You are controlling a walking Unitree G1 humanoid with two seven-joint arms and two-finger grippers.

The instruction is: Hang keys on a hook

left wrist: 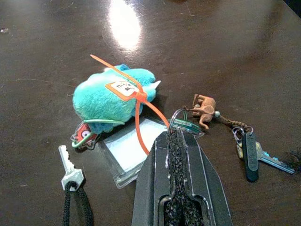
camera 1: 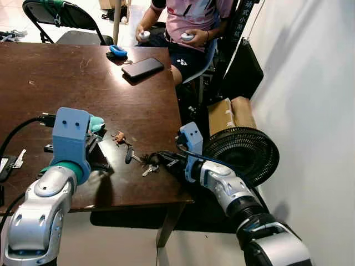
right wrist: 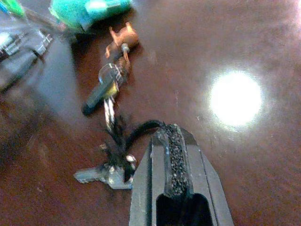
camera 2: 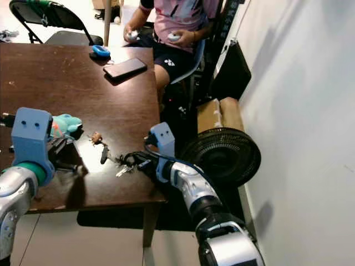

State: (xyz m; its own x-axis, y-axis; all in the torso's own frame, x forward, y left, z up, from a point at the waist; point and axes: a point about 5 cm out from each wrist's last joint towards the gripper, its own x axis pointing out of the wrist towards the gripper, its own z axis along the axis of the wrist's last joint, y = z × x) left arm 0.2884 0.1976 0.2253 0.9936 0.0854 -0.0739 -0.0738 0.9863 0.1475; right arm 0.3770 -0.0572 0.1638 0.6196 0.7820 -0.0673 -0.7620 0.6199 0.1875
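1. The keys (camera 1: 148, 162) lie near the table's (camera 1: 66, 77) front right corner.
2. The right gripper (right wrist: 170, 136) pinches their black cord (right wrist: 136, 132).
3. The left gripper (left wrist: 178, 141), fingers pressed together, hovers near a ring beside the teal plush toy (left wrist: 110, 94).
4. A phone (camera 1: 142, 67) lies near the far edge, before a seated person (camera 1: 186, 22); a fan (camera 1: 244, 152) stands beside the table.

**Dark table beside a white wall**

A dark wooden table (camera 1: 66, 72) gleams under overhead light. A black fan (camera 1: 242, 153) and a cardboard box (camera 1: 230, 113) sit by the white wall (camera 1: 310, 100). Beyond the table's far edge stand a folding chair (camera 1: 61, 16) and a seated person (camera 1: 186, 27).
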